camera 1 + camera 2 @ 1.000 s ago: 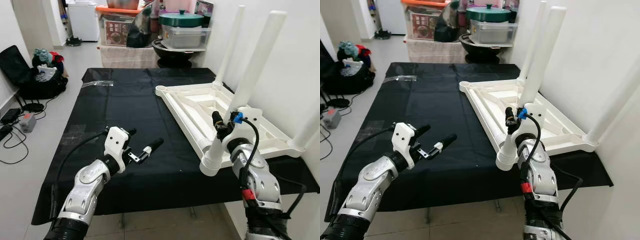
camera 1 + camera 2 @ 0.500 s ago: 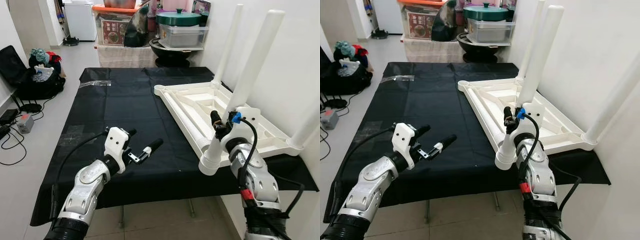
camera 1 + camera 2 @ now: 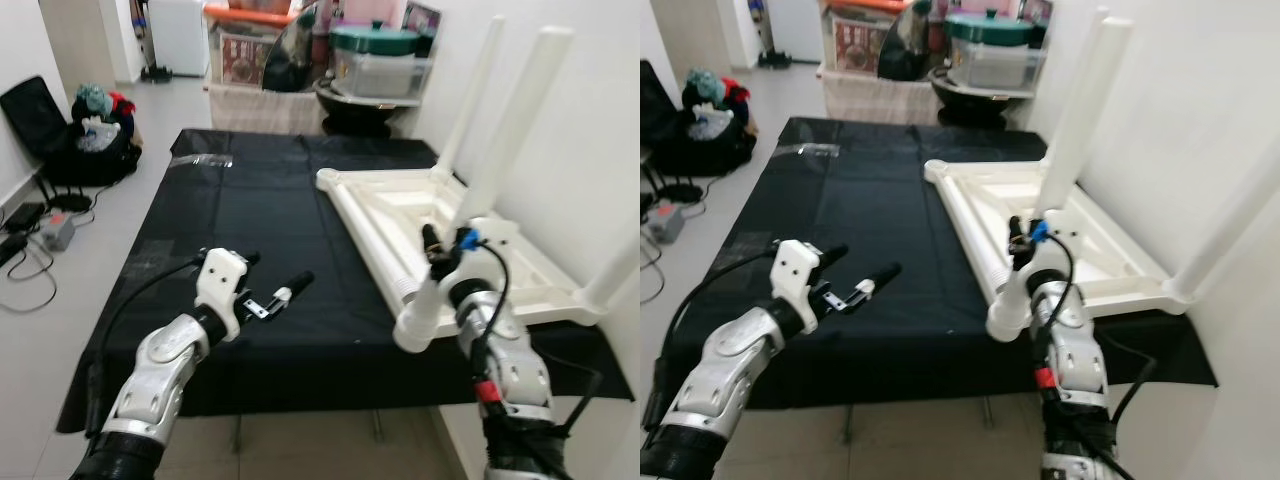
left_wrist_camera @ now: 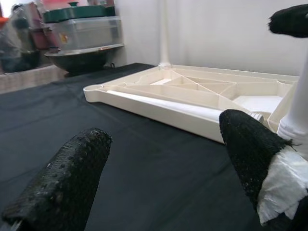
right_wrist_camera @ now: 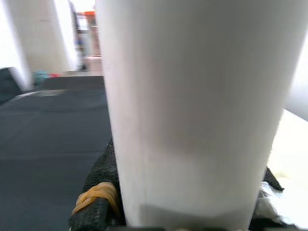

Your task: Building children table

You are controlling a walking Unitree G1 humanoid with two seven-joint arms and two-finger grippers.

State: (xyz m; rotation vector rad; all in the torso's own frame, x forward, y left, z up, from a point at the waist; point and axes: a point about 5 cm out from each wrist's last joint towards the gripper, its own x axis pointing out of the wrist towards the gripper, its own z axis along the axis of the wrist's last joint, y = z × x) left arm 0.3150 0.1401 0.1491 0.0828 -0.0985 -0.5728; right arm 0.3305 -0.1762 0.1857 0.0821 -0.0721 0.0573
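Fingers of my right gripper (image 3: pixel 432 262) are clamped on a white leg (image 3: pixel 500 150), low down near its lower end; in the right wrist view the tube sits tight between the black pads (image 5: pixel 98 195), so I read the hold as firm. The leg slants up and away toward the wall, its lower end sitting in the near corner of the tabletop (image 3: pixel 440 225), which lies upside down on the black cloth (image 3: pixel 250 220) at the right side, ribs up. Two other legs look already fitted: one (image 3: pixel 468 95) stands at the far corner, another (image 3: pixel 612 275) at the right corner by the wall. My left gripper (image 3: pixel 262 285) hovers over the cloth left of the tabletop, fingers spread wide and holding nothing; its wrist view looks across the cloth at the tabletop's long edge. Beyond the cloth are storage boxes (image 3: pixel 375 65) and a dark bag (image 3: pixel 70 150) on the floor. I judge the step in hand to be holding this leg in the near corner socket. Next I would fit a leg into the far left corner, which is still without one, and I may need the left gripper on the tabletop's edge to stop it sliding on the cloth.
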